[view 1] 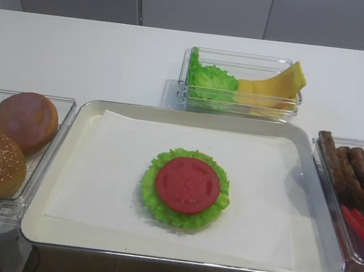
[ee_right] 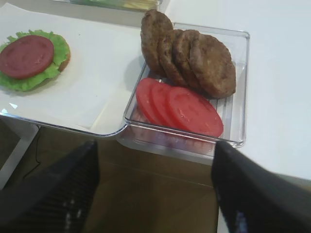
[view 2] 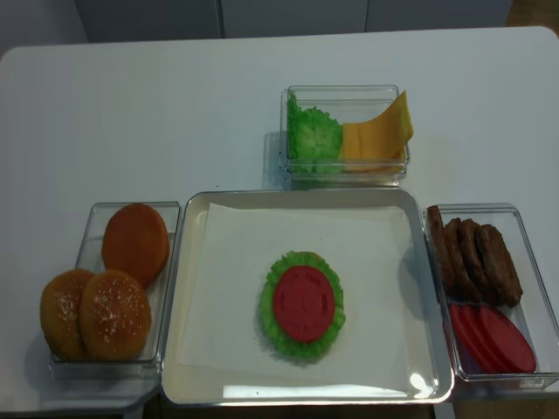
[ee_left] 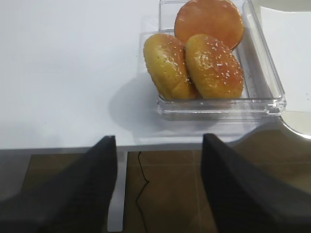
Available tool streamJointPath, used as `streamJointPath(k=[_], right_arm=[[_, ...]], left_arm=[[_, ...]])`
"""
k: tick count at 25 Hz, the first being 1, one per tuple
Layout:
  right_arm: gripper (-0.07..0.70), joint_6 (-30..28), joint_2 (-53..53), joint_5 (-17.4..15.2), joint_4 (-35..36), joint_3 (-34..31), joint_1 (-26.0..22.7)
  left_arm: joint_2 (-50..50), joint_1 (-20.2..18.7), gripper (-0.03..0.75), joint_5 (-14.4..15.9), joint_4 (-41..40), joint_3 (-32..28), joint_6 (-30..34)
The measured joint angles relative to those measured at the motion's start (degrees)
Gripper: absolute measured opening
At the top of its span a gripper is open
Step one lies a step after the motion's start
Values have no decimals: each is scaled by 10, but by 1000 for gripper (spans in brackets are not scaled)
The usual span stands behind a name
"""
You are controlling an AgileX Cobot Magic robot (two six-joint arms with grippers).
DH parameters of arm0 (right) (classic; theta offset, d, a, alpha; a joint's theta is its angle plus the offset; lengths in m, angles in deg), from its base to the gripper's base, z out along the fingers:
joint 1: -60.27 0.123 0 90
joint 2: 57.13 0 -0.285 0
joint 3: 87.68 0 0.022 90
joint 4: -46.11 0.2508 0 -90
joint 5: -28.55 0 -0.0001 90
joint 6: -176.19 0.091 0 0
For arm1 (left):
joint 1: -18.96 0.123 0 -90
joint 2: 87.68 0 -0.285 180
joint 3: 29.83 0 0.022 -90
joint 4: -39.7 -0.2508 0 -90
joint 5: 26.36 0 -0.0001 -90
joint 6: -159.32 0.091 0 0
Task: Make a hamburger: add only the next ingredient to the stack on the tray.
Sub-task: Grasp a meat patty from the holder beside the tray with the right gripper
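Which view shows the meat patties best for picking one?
The right wrist view: the meat patties fill it close up, leaning in a row behind the tomato slices. The realsense high view shows them smaller from above; the other high view clips them at its edge; the left wrist view misses them.

White table [view 2: 175, 113], tray [view 2: 196, 384], three bins [view 2: 166, 288]

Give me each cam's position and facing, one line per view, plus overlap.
Exterior high: front of the table, angled down at the tray and stack; no robot visible.
Exterior high (realsense): overhead, nearly straight down on tray, bins, table; no robot visible.
Right wrist: low off the table's front edge, facing the patties and tomato slices; open right gripper.
Left wrist: same, facing the buns; open left gripper.
Shared: right wrist and both exteriors see the stack.
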Motion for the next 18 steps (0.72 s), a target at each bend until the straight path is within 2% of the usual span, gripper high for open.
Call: streamJointPath(k=[18], right_arm=[[557,0,0,0,0,0,0]], left_arm=[[0,0,411,0,0,0,0]])
